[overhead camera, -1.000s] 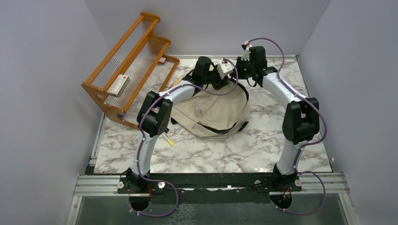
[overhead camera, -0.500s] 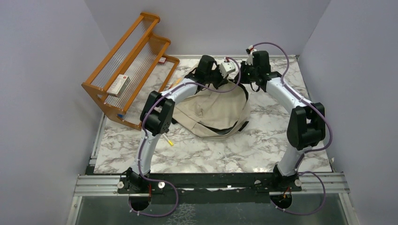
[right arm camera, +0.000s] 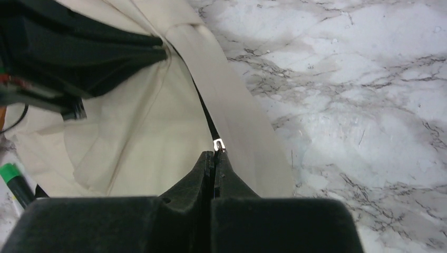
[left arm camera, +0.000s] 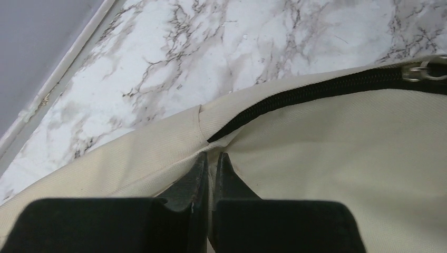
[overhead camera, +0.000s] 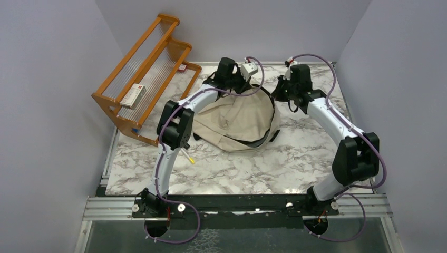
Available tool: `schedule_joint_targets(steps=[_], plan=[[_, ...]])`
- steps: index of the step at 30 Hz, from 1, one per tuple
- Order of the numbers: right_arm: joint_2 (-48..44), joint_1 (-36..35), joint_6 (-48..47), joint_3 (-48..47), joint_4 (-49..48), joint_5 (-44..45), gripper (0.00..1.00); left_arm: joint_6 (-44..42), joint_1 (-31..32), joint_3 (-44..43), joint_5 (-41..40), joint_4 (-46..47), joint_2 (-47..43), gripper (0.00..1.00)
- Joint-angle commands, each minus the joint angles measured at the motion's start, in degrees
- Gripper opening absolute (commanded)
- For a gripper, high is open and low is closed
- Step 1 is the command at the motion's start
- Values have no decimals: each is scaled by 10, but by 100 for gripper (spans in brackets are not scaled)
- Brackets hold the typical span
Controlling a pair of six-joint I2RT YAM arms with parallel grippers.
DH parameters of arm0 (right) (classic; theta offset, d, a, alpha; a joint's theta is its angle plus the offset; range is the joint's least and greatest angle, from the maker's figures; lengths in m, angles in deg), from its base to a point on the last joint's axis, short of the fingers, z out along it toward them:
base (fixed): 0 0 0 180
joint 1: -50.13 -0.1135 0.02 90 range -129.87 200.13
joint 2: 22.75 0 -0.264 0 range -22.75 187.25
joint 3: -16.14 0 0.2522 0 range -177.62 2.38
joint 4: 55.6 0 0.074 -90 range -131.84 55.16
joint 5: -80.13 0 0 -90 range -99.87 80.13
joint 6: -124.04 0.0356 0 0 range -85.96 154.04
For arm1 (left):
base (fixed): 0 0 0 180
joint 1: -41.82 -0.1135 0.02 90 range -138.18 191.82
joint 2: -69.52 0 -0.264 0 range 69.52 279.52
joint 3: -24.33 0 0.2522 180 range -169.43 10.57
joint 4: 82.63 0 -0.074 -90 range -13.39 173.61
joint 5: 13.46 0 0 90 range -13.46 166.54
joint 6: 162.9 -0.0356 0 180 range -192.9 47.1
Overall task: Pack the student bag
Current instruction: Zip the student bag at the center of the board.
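Cream canvas, the student bag (overhead camera: 237, 121) lies far-centre on the table (overhead camera: 295, 158) — our left gripper (left arm camera: 211, 157) pinches its seam, our right gripper (right arm camera: 214, 155), clamped, seemingly holds the zipper pull (right arm camera: 219, 143); under a hard tug either thin grip may slip.

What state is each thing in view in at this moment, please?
student bag, lying slumped on the table, pinched by both grippers.
left gripper, shut on the bag's canvas by the zipper's end.
right gripper, shut on the zipper pull.
wooden rack, standing, holding a small box.
pen, lying loose on the table.
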Motion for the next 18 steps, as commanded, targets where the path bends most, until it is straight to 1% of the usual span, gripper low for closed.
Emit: schedule_joint_targets(steps=[1, 6, 12, 18], plan=[[-56, 3, 2, 33, 17, 21, 0, 9, -35, -46, -43, -6, 21, 0], [-94, 3, 2, 68, 34, 5, 1, 20, -46, -100, -55, -31, 48, 0], [-141, 3, 21, 121, 43, -49, 1, 45, -56, -143, -81, -44, 77, 0], [-177, 3, 37, 162, 47, -109, 0, 77, -67, -157, -99, -46, 92, 0]])
